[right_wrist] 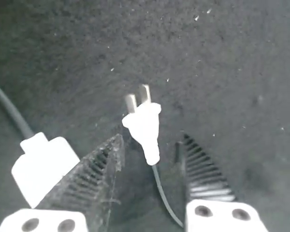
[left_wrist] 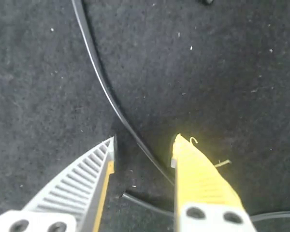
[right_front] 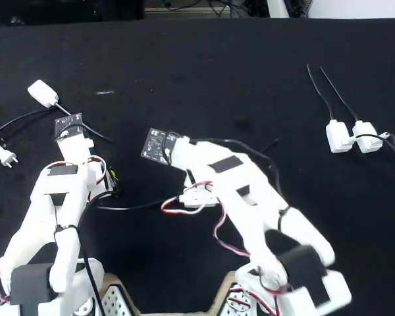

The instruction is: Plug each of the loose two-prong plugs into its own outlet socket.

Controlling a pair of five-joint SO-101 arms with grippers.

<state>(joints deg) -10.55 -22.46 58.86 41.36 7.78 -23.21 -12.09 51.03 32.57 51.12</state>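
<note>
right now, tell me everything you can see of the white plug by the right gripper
The white plug looks like moulded plastic, with two flat metal prongs pointing away from the right gripper. Its body flares behind the prongs, then narrows to a neck where a thin dark cord leaves. It lies on the black cloth between the open fingers, which do not clamp it.

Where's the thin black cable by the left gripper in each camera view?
High view: the thin black cable slants from the white socket block past the left arm's tip.
Left wrist view: the cable runs between the left gripper's open fingers.
Right wrist view: cannot match it there.
Shared landmark: the left gripper, at that tip.
</note>
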